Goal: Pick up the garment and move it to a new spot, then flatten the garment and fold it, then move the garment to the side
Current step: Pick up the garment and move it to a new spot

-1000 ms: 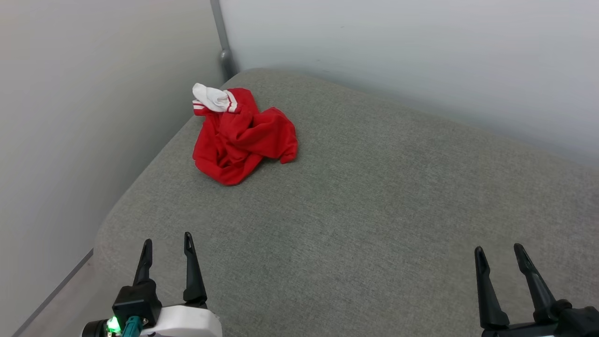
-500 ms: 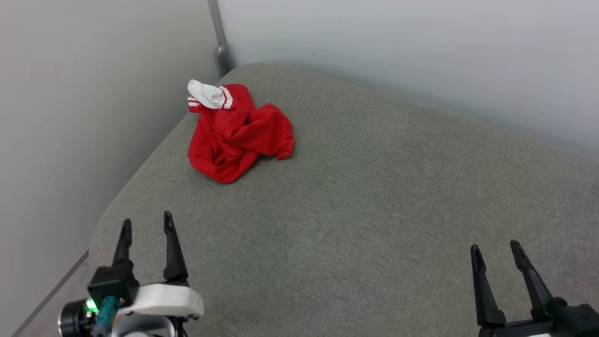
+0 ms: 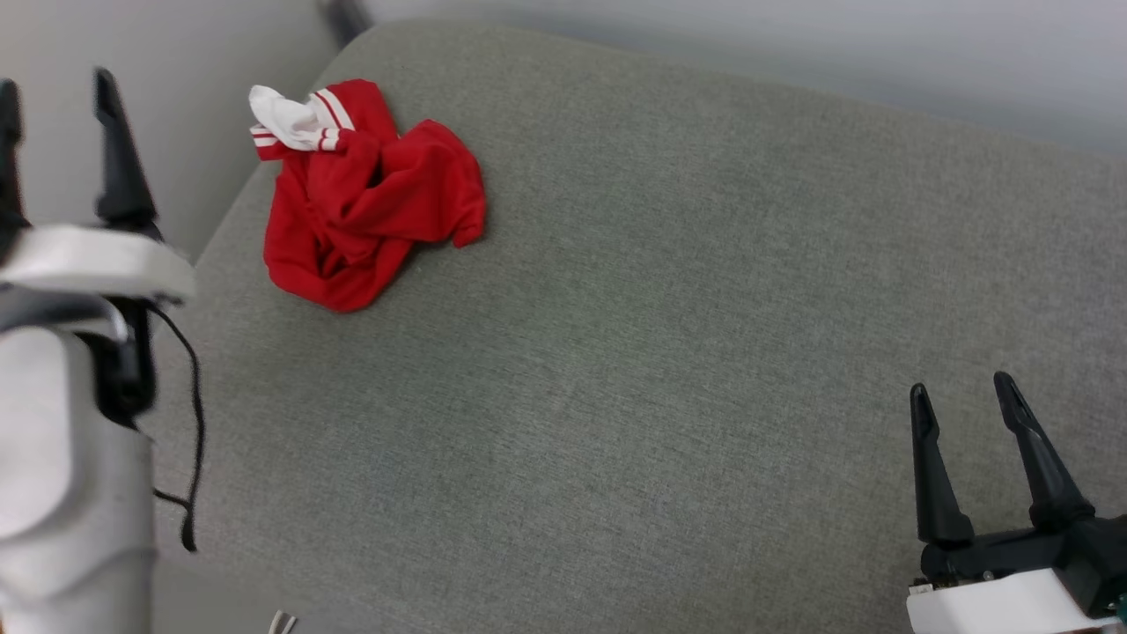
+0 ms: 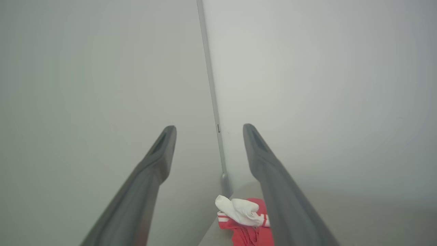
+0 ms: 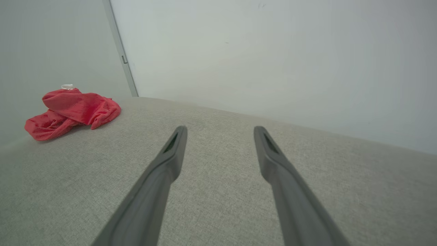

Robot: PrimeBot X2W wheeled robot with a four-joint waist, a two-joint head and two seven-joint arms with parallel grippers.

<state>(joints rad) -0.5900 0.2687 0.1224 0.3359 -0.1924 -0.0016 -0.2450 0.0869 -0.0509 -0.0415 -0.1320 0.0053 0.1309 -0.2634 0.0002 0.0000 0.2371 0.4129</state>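
The garment lies crumpled in a red heap with one white, red-striped sleeve on top, near the far left corner of the grey cushioned surface. It also shows low in the left wrist view as the garment, and far left in the right wrist view as the garment. My left gripper is raised at the left edge, open, well left of the heap and holding nothing. My right gripper stands open and empty at the lower right, far from the cloth.
Pale walls close in behind and to the left, meeting at a grey corner post. The cushion's rounded left edge drops off beside my left arm, where a black cable hangs.
The head camera has tilted down and shifted, so the whole scene sits higher and further left. My left arm has risen high at the left edge. The garment lies as before.
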